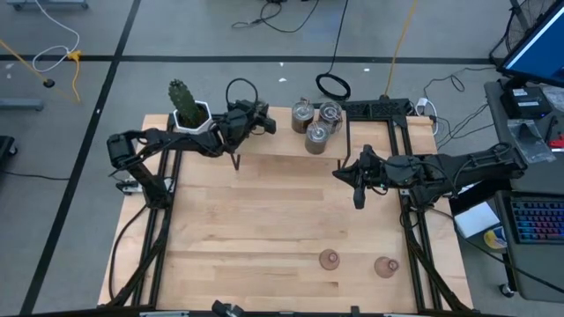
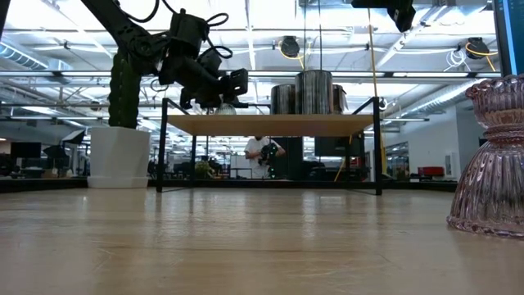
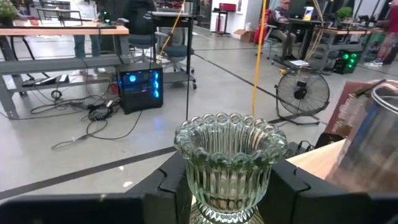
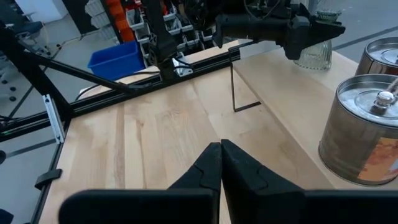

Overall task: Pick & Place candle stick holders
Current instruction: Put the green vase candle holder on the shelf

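Gripping a pale green holder [image 3: 230,163], the left gripper [image 1: 262,119] is poised over the raised shelf [image 1: 282,145] at the table's far side, beside the cactus [image 1: 185,103]. Three silvery canisters [image 1: 316,123] are grouped on that shelf. Two pink holders [image 1: 357,262] are set near the front right. The right gripper [image 4: 220,163], clenched empty, is held mid-table.
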### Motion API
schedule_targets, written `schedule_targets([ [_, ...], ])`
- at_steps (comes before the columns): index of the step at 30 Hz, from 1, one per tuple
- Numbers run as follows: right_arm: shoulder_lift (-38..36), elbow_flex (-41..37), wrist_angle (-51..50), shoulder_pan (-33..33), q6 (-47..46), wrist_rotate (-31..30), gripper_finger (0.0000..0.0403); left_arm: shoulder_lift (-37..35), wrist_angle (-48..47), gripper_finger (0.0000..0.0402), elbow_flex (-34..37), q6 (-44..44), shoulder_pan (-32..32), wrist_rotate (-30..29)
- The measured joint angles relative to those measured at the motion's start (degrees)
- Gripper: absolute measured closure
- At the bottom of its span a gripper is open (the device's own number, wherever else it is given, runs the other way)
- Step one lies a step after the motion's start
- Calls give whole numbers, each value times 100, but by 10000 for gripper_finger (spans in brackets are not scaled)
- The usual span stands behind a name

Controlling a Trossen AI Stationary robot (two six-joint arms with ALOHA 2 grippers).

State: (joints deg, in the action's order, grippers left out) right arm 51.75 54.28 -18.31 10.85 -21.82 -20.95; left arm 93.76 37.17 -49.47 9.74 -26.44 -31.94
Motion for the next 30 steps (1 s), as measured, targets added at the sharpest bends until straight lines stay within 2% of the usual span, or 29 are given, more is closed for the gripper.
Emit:
schedule_targets([
  [6, 0, 0, 2, 0, -80, 6, 402, 0, -38, 228, 4, -2, -2, 0],
  [26, 0, 0, 4, 0, -133, 22, 401, 0, 10, 219, 4, -44, -4, 59],
  [30, 0, 0, 3, 0, -133, 22, 402, 0, 66, 205, 4, -50, -4, 51],
])
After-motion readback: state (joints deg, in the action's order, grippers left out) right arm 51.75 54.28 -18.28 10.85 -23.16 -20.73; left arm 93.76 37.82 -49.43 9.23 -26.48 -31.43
